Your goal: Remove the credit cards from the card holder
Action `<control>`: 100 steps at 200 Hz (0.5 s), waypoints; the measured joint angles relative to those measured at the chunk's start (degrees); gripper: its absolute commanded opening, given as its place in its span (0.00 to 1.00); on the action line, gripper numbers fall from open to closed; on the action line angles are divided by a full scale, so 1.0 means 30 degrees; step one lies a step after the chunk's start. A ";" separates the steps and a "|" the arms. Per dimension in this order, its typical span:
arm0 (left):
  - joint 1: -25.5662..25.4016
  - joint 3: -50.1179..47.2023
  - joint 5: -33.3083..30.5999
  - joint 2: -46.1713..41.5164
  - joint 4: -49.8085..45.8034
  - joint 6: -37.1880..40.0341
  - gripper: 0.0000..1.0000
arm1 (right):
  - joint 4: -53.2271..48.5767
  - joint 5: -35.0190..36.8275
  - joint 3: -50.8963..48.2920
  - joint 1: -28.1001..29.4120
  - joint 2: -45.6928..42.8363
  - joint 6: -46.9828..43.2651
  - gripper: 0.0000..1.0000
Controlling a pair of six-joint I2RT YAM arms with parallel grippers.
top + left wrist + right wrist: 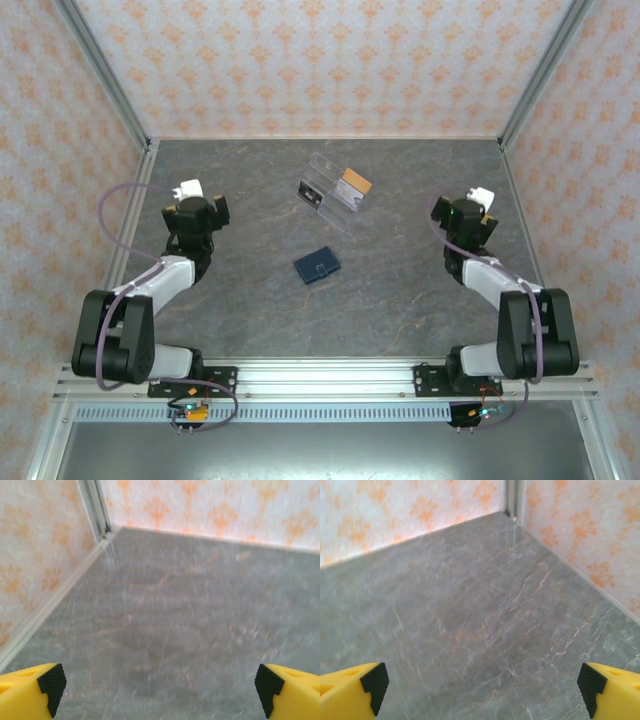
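**Asker:** What are the jaws doing?

**Describer:** The left gripper (160, 696) is spread fully wide. Its yellow, black-tipped jaws sit at the two bottom corners of the left wrist view, with bare grey table (165, 620) between them. The right gripper (482, 694) is just as wide and also has nothing in it. Each points toward its own far corner of the enclosure.

**Asker:** Where is the card holder?

**Describer:** From above, the card holder (317, 266) is a small navy rectangle lying flat and closed near the middle of the table. It is well apart from both grippers, roughly midway between them and a little nearer the arm bases. Because it is shut, the credit cards inside are hidden. Beyond it, toward the back wall, lies a clear box (335, 195) with an orange-tan card (352, 183) at its right end. I cannot tell whether that card is inside the box or under it.

**Asker:** What does the step in hand call for?

**Describer:** As I judge it, the task has barely begun and the approach comes first. Both grippers need to turn inward and come down over the holder. One arm would do well to pin one cover flat. The other can then catch the free edge or the clasp tab and fold the holder open. The holder is light and thin, so a one-sided nudge would likely slide it across the smooth table instead of opening it.
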 measured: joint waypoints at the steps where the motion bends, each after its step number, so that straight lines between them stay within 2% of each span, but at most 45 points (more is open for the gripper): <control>1: 0.0000 0.0073 -0.0007 -0.0036 -0.0087 -0.0044 1.00 | -0.0146 0.0029 0.0087 0.0000 -0.0029 0.0080 0.99; 37: -0.0634 0.2878 0.0532 -0.1450 -0.4473 -0.2142 1.00 | -0.6754 -0.0663 0.4386 -0.0015 -0.0525 0.3563 0.99; 76: -0.2113 0.3949 0.1268 -0.1625 -0.8029 -0.4291 1.00 | -1.0877 -0.4976 0.6062 0.0117 0.0029 0.5639 0.99; 100: -0.2951 0.3949 0.1916 -0.1625 -0.9551 -0.5705 1.00 | -1.2233 -0.6892 0.6076 0.1246 0.0780 0.6062 0.99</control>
